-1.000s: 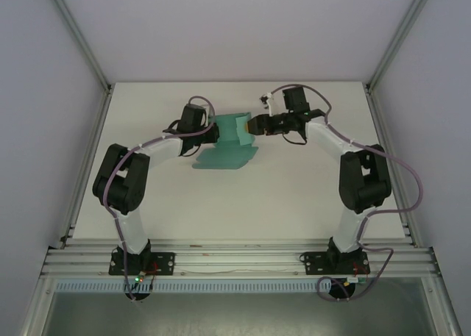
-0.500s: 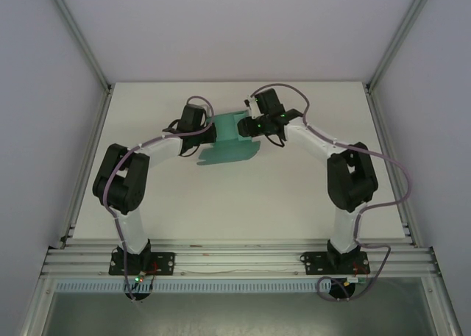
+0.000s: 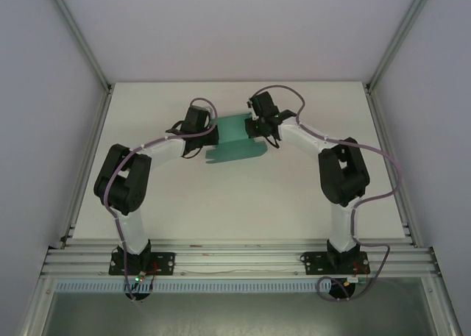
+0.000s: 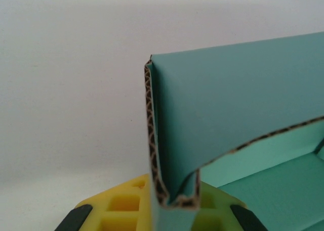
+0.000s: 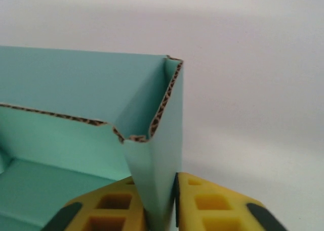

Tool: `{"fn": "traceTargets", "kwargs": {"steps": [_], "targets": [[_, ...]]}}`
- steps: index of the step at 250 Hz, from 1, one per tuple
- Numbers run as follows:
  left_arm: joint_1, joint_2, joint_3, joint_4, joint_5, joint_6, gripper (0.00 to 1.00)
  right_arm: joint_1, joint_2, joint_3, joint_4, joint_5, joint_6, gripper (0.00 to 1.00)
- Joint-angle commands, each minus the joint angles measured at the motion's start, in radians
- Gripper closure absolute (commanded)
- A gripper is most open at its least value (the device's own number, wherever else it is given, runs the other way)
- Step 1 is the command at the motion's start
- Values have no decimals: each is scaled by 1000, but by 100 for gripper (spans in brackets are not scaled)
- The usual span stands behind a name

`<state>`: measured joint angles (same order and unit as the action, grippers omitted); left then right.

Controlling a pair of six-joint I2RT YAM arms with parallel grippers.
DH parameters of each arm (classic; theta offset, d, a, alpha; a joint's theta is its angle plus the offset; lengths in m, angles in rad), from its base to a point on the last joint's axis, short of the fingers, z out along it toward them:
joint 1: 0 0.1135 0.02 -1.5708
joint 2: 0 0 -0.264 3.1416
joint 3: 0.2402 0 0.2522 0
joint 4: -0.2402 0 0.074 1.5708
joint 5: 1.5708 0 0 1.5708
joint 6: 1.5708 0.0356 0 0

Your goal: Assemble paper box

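Paper box [image 3: 237, 137] half-folded near far edge of surface [image 3: 294, 196]. Left claw [image 4: 172, 203] clamps one side wall and right claw [image 5: 162, 195] is closing on the opposite one, evidently to hold both upright.

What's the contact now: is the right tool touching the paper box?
Touching. The right wrist view shows the paper box with its upright wall between the yellow fingers of the right tool, which are still closing on it.
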<state>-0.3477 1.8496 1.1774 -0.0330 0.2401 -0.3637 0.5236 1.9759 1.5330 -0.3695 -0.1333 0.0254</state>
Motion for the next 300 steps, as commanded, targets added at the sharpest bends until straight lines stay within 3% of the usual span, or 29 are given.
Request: {"fn": "traceTargets", "kwargs": {"steps": [1,22,80,117,163,197,220,265,300], "targets": [[-19,-25,43,13,15,10,100,16,25,-23,14,198,37,88],[-27,-20,57,-11,-19,4,100,29,61,-1,-26,355,62,92],[-33,-13,97,-88,-101,-52,100,35,175,126,-271,937,283,96],[-31,-11,108,-93,-91,-71,100,34,210,179,-341,1035,337,96],[-34,-10,110,-91,-79,-67,100,34,159,118,-177,942,240,93],[-33,-14,91,-47,-42,-42,100,31,34,-40,92,638,91,81],[-34,-17,72,-11,-30,-22,100,26,-62,-151,252,444,30,64],[-34,-28,37,42,-13,15,100,15,-198,-271,408,219,-67,60],[-33,-39,29,53,-29,23,100,9,-250,-261,364,121,-95,34]]}}
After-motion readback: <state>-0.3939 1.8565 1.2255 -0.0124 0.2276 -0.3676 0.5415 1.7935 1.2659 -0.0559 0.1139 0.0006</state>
